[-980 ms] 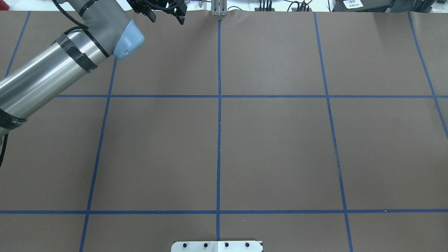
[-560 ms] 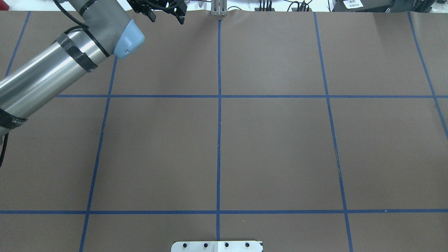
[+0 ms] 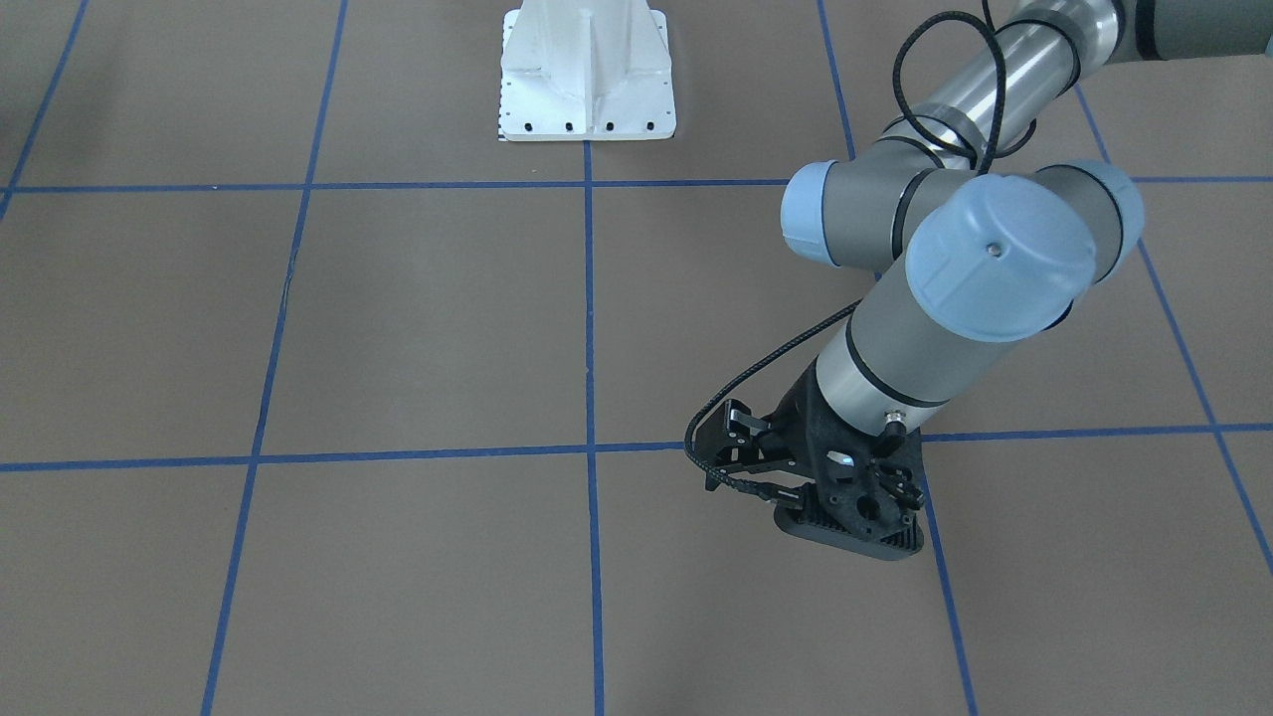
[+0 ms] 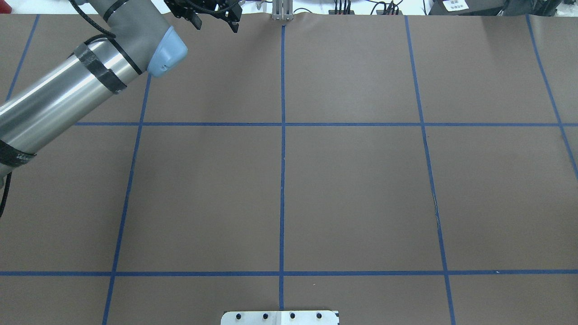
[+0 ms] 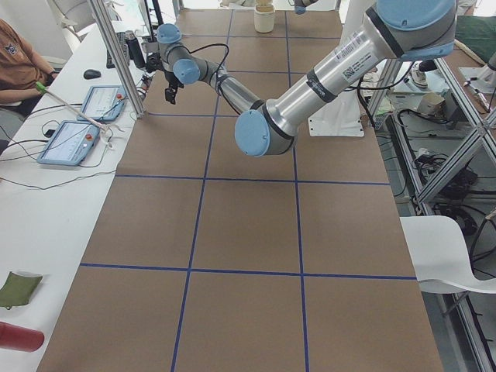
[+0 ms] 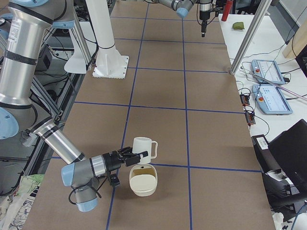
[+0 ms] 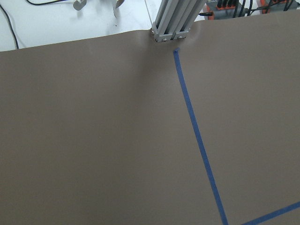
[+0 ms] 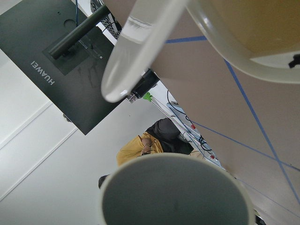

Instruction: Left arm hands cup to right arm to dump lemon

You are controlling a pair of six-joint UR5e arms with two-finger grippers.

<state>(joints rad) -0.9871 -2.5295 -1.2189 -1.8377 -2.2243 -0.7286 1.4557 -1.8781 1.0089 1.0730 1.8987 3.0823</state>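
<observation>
Cup (image 6: 143,146) is up over the table's (image 4: 352,189) right end, tipped, handle toward the operators' edge, held in the right gripper (image 6: 133,154). Only the side cam shows that gripper, and it's clamped on the cup. My right wrist cam shows the cup's grey mouth and no fingers. Just below the cup there's a cream basket (image 6: 143,193) with a loop handle.

The left gripper (image 4: 216,22) hangs by the table's far edge on the operators' side, fingers spread, nothing between them, well apart from the cup.

My read is that the hand-over part looks done and I'm at the dump. The cup's mouth is already over the basket, with the wrist rolled to tip it.

The catch is that I can't find the lemon anywhere. What I see of the cup's inside looks bare.

Count: one cup, one basket, two arms, zero lemons spotted.
</observation>
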